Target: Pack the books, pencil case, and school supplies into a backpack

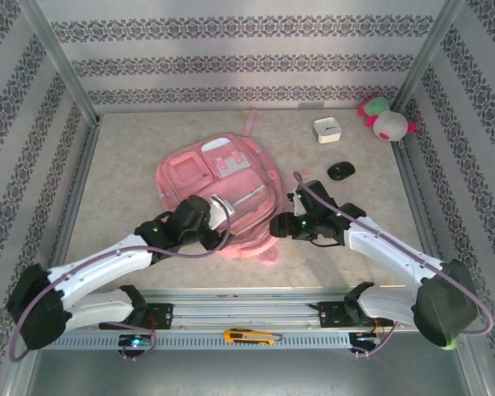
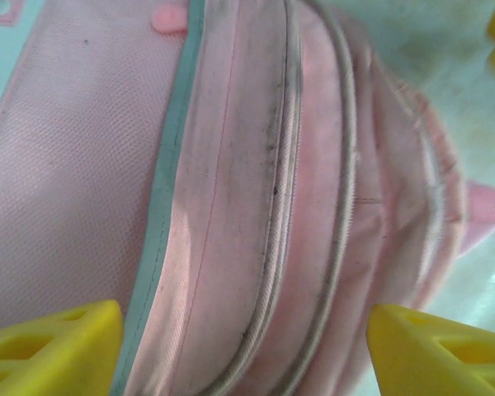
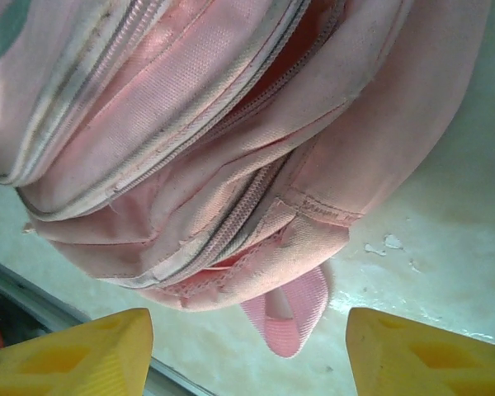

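room: beige marbled table [image 1: 124, 181] inside a metal frame, walls [image 1: 231, 66] papered in grey ornamental bands
backpack [image 1: 219, 169]: pink, lying flat near the middle of the table, front with white patches facing up, a strap trailing toward the far wall
left gripper [image 2: 247, 351]: over the near left part of the backpack – yellow fingers [image 2: 54, 346] spread wide, nothing pinched; zip seams and a grey-green trim run past them
right gripper [image 3: 247, 355]: at the backpack's near right edge – fingers apart, gripping nothing
pink loop [image 3: 290, 318]: hangs from the backpack's edge between the right fingertips, touching neither
far right corner: pink-and-green plush toy [image 1: 385, 120], a small white box [image 1: 327, 130] beside it
black object [image 1: 341, 171]: small oval, right of the backpack
yellow knife [image 1: 249, 336]: on the near rail between the arm bases
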You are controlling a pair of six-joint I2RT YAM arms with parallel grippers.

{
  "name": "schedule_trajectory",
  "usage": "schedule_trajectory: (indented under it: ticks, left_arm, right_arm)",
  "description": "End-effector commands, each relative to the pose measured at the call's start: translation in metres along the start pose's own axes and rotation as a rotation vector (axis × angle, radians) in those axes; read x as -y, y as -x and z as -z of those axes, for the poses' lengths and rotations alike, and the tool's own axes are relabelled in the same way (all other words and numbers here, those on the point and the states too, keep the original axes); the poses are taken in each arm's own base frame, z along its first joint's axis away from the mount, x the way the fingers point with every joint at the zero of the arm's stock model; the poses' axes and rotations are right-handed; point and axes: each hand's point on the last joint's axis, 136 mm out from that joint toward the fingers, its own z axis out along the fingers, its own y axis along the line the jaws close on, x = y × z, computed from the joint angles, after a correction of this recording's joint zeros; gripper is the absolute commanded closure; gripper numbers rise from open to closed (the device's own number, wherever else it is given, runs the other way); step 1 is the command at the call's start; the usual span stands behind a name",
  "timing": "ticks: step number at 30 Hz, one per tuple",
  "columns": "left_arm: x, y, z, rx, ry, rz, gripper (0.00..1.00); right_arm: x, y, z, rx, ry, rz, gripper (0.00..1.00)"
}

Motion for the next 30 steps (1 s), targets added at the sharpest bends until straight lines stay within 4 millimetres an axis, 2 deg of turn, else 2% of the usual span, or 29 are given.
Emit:
schedule_trajectory:
  ticks: [1,7,14,22,23,24,26,30]
  left_arm:
    - [-0.016,0.035,-0.005,0.121,0.113,-0.099,0.20]
    - [-0.002,0.034,-0.028,0.122,0.041,-0.129,0.14]
    - [0.019,0.029,-0.036,0.133,-0.041,-0.192,0.09]
    - [-0.003,0.017,-0.058,0.066,0.122,-0.231,0.11]
    - [-0.007,0.017,-0.058,0.065,0.144,-0.221,0.15]
    - [-0.010,0.019,-0.058,0.068,0.161,-0.212,0.22]
    - [-0.013,0.030,-0.049,0.108,0.175,-0.181,0.44]
    - [-0.014,0.065,-0.016,0.247,0.158,-0.095,0.77]
  right_arm:
    - [-0.028,0.019,0.010,0.094,0.151,-0.057,0.40]
    - [-0.035,0.025,0.007,0.136,0.229,-0.099,0.42]
    - [-0.039,0.027,0.004,0.146,0.258,-0.119,0.43]
    - [-0.041,0.029,0.007,0.174,0.270,-0.134,0.43]
    - [-0.041,0.030,0.008,0.180,0.272,-0.138,0.43]
    - [-0.041,0.030,0.009,0.185,0.272,-0.142,0.44]
    - [-0.042,0.031,0.011,0.201,0.272,-0.156,0.48]
    - [-0.051,0.036,0.013,0.237,0.286,-0.180,0.53]
